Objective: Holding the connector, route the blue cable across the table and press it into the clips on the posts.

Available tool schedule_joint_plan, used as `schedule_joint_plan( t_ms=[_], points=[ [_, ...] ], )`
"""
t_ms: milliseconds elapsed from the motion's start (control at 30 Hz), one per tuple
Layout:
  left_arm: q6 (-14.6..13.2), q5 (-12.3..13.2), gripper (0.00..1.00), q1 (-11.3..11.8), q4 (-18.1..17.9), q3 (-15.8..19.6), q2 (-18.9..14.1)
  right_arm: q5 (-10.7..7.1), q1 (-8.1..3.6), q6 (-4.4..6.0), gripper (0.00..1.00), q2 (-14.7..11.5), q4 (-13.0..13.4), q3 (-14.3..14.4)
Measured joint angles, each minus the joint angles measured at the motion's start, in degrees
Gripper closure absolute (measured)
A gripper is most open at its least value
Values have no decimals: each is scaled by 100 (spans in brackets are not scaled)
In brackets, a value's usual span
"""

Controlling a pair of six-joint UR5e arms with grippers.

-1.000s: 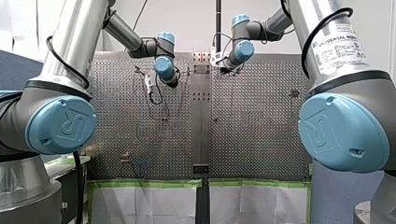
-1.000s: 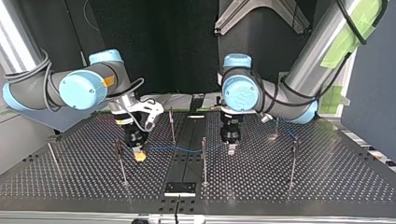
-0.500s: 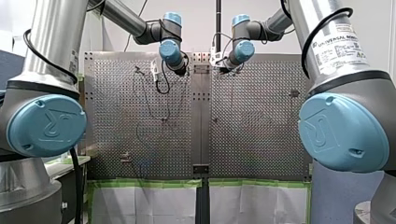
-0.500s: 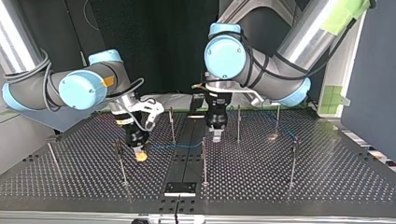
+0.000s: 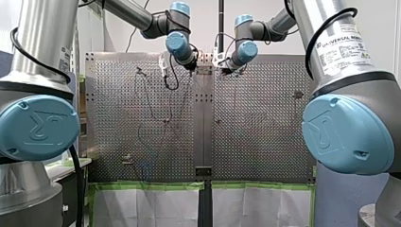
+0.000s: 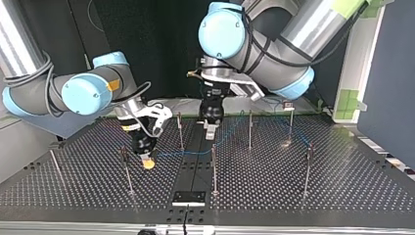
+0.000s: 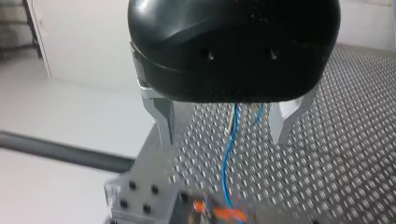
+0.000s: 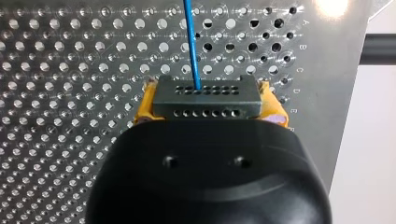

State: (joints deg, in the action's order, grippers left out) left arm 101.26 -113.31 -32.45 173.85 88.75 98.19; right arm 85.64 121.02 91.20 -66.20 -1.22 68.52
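**Loose cable at an open left claw**

The connector is clamped between the yellow pads of the right claw. The blue cable is strung from it past the middle post and hangs ungripped between the wide-open fingers of the left claw, beyond that post. Left ungripped, the cable could be dragged off line and the clips missed.

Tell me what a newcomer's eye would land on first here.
My right gripper, at the top view's left, clamps a dark connector between yellow pads, the blue cable running out of it. My left gripper hangs open over the cable near the table's middle strip, among thin posts.
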Motion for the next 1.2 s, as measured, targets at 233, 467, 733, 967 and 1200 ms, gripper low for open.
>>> schedule_joint_plan(
  t_ms=[233, 467, 733, 967, 1200],
  points=[
    [24, 226, 0, -79, -325, -103, 87, 0, -19, 5, 100, -2, 6, 0],
    [21, 262, 0, -90, -165, -418, 392, -3, -21, 12, 100, -2, 1, 0],
    [41, 367, 0, -51, -25, -802, 652, -11, -20, 21, 100, -3, -1, 0],
    [-1, 304, 0, -75, 146, -1145, 911, -15, -13, 22, 100, -3, -3, 0],
    [-8, 240, 0, 7, 289, -1507, 1269, -23, -10, 22, 100, -3, -9, 0]
  ],
)
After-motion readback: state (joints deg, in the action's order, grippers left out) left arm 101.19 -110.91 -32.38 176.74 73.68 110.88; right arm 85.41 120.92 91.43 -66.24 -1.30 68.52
